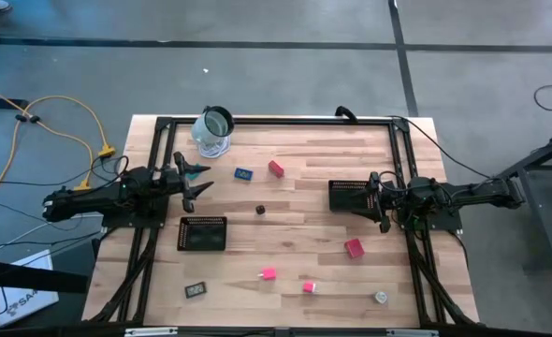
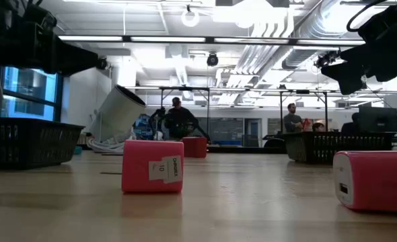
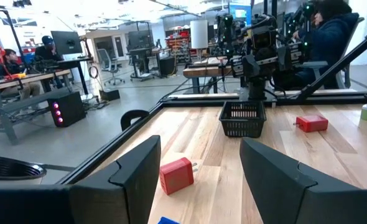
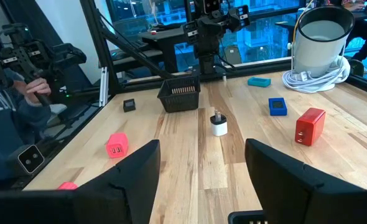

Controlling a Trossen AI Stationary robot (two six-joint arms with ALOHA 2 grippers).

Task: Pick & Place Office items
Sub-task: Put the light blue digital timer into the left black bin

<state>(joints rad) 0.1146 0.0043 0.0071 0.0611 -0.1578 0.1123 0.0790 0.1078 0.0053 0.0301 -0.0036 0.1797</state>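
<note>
Office items lie scattered on the counter (image 1: 304, 201): a red block (image 1: 276, 168) and blue block (image 1: 244, 173) just ahead of the left fingers (image 1: 199, 180), which stand open and empty. The right fingers (image 1: 377, 200), also open, grip nothing beside a mesh tray (image 1: 347, 196).

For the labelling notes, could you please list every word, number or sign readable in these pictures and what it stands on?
"10": on the white sticker of the pink block, low view; the sideways word beside it is too blurred to read.
"SA...": cut-off lettering on a white sheet on the floor, high view.
Nothing else is legible.
</note>
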